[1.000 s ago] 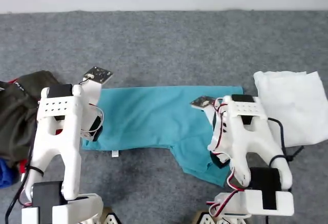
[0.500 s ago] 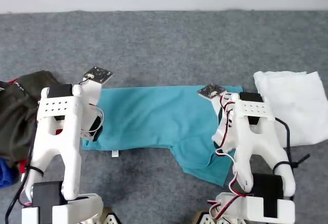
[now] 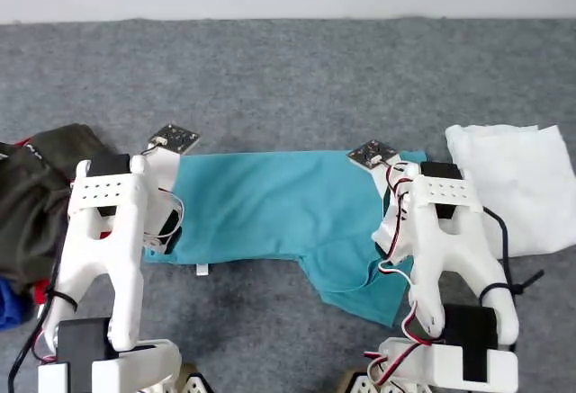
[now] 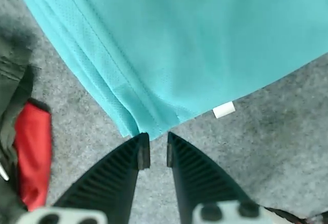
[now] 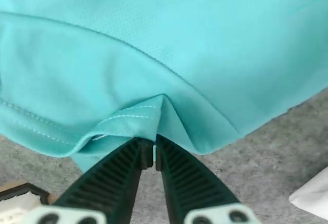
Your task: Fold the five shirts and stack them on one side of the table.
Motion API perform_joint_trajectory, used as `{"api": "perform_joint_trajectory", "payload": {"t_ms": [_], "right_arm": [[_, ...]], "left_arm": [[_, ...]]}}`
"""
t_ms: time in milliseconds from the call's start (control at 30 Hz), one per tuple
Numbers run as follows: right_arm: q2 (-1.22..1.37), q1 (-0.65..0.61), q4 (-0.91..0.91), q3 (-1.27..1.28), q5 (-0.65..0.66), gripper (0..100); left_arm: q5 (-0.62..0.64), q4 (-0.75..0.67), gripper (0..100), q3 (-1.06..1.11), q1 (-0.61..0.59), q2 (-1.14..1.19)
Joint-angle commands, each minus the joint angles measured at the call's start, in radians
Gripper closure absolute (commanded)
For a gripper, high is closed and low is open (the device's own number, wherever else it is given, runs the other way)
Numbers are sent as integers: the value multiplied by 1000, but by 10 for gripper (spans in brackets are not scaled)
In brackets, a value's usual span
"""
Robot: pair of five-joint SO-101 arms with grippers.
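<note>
- The grey tabletop [image 3: 288, 78] carries everything, with two white arms side by side at its near edge.
- One teal shirt [image 3: 279, 204] lies spread flat across the middle, long side running left to right. A sleeve flap trails toward the near right. The fabric is a fine mesh knit with stitched hems, which the wrist views make plain.
- One white shirt [image 3: 508, 186] lies folded into a rough square at the right, just beside the teal shirt's right end.
- One heap of clothes [image 3: 36, 195] sits at the left edge. It is dark olive on top, with red cloth [image 4: 31, 152] and blue cloth [image 3: 9, 308] showing from under it. How many garments it holds cannot be told.
- The right gripper [image 5: 155, 155] is clenched on the teal shirt, with a small ridge of hem pinched up between its black jaws. From above, the arm hides this.
- The left gripper [image 4: 155, 149] is released, its jaws a slit apart over bare tabletop, just beside the shirt's near left corner.
- One small white tag [image 4: 223, 109] pokes out from the near hem.
</note>
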Motion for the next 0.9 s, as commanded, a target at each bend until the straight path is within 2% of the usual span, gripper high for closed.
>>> {"api": "perform_joint_trajectory", "payload": {"t_ms": [0, 200, 367, 633, 867], "right_arm": [[-36, 16, -70, -29, -9, 988], [-36, 4, -117, -35, -11, 988], [-39, -4, -188, -35, -92, 988], [-45, -64, -193, -64, -106, 988], [-36, -65, -199, -133, -172, 988]], "left_arm": [[-9, -9, 935, -1, 8, -37], [-9, -9, 935, -1, 8, -37], [-9, -9, 935, -1, 8, -37], [-9, -9, 935, 1, 8, -37], [-9, -9, 935, 1, 8, -37]]}}
